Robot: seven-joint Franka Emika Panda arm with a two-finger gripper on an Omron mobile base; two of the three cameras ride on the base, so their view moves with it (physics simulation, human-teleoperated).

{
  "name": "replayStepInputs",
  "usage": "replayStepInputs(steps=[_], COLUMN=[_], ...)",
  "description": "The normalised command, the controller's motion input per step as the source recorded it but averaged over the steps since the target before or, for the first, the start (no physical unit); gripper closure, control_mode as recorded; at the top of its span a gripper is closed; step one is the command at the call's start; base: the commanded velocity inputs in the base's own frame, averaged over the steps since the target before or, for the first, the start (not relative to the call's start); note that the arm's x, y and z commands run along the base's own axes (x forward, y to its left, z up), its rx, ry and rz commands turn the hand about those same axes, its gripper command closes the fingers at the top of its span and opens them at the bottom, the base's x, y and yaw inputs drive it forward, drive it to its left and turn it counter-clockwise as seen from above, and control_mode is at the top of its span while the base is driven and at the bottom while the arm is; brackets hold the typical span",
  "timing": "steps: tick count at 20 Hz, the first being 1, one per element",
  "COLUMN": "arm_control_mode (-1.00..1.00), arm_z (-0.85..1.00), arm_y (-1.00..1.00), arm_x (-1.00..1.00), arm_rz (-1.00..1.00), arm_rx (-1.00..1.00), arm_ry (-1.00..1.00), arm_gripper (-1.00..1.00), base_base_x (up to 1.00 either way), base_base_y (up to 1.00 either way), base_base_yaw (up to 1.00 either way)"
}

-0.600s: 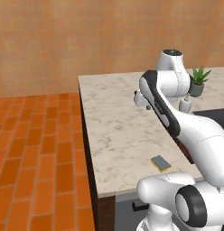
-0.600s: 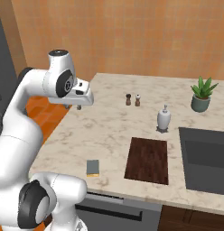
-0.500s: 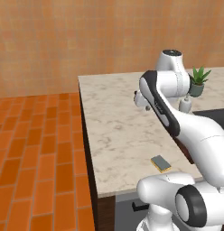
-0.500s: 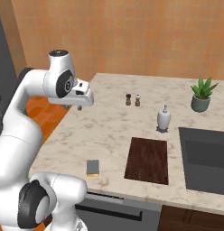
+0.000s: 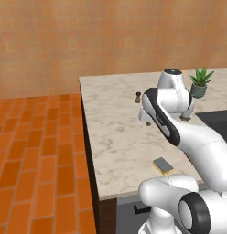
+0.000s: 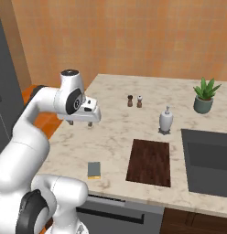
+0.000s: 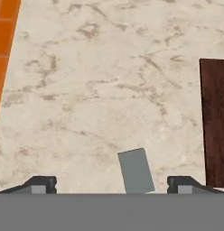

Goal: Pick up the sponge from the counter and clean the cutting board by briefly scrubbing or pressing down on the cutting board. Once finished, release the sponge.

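The sponge (image 6: 94, 169) lies flat on the counter (image 6: 115, 137), grey-green face up, close to the front edge; it rests well apart from the gripper (image 6: 81, 123), which hangs above the marble with nothing between its fingers; in the right base view the sponge sits at about 5 o'clock from the gripper. The jaws stand spread wide; in the hand view the two dark fingertips (image 7: 41, 184) show far apart at the bottom corners, and the sponge (image 7: 136, 171) appears between them, slightly tilted, near the lower edge, untouched. The cutting board (image 6: 149, 162) lies flat on the counter just at 3 o'clock of the sponge in the right base view, apart from it with a strip of bare marble between; in the hand view its dark edge (image 7: 215, 122) runs down the right side. In the left base view the sponge (image 5: 163, 165) shows its yellow body under the dark top layer, near the counter's front edge (image 5: 110, 151); the gripper (image 5: 145, 119) is seen above the slab, partly masked by the arm. Further back stand two small shakers (image 6: 134, 101) side by side, a white bottle (image 6: 165, 120) at 12 o'clock of the board, and a potted plant (image 6: 204, 95) toward the rear right; a dark sunken sink (image 6: 208, 161) lies at 3 o'clock of the board.
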Motion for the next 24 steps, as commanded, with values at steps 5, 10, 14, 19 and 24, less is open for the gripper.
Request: replayStepInputs(steps=[5, 10, 14, 19, 24], arm_control_mode=[-1.0, -1.0, -1.0, -1.0, -1.0], arm_z=[-1.0, -1.0, -1.0, -0.53, -0.33], arm_y=[-0.35, -0.06, -0.16, -0.03, -0.23], arm_x=[0.0, 0.0, 0.0, 0.04, -0.04], arm_rz=[0.0, 0.0, 0.0, 0.0, 0.02], arm_rx=[0.0, 0.0, 0.0, -0.01, -0.01], arm_ry=[0.04, 0.01, 0.03, 0.04, 0.03], arm_gripper=[-1.0, -1.0, -1.0, -1.0, -1.0], base_base_x=[0.0, 0.0, 0.0, 0.0, 0.0], base_base_y=[0.0, 0.0, 0.0, 0.0, 0.0], base_base_yaw=[0.0, 0.0, 0.0, 0.0, 0.0])
